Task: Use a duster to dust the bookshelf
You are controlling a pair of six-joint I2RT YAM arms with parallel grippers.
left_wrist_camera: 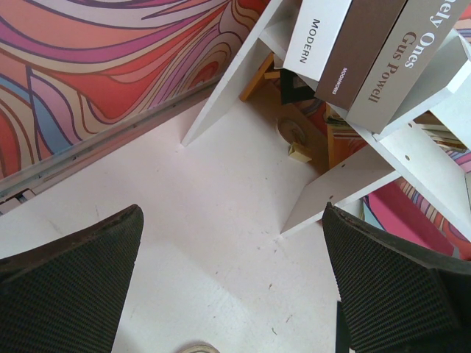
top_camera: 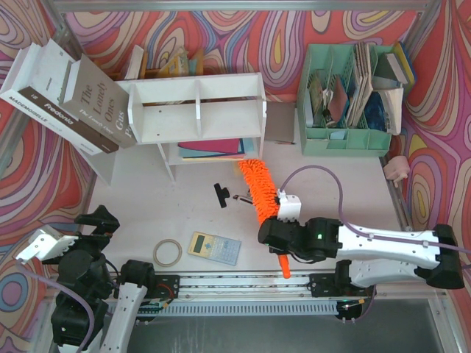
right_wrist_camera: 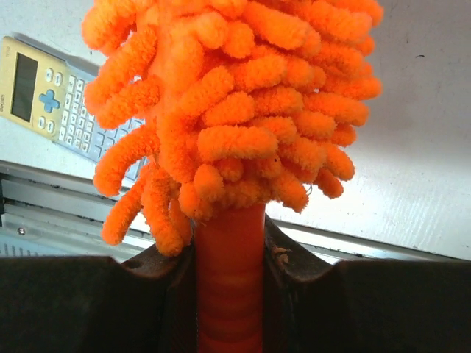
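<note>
The white bookshelf (top_camera: 199,118) stands at the back centre of the table, with large books leaning on its left end. The orange fluffy duster (top_camera: 257,190) slants from the shelf's lower right corner toward the near edge, its handle end (top_camera: 284,266) poking out below my right gripper (top_camera: 280,234). That gripper is shut on the duster's handle (right_wrist_camera: 229,279), just under the chenille head (right_wrist_camera: 235,103). My left gripper (top_camera: 94,220) hovers open at the near left; its black pads (left_wrist_camera: 70,283) frame bare tabletop, and the bookshelf's board (left_wrist_camera: 346,184) lies ahead.
A mint-green file organizer (top_camera: 349,99) stands back right. A yellow calculator (top_camera: 213,247) and a tape roll (top_camera: 168,252) lie near the front rail. A small black T-shaped clip lies beside the duster head. Leaning books (top_camera: 70,99) overhang the left.
</note>
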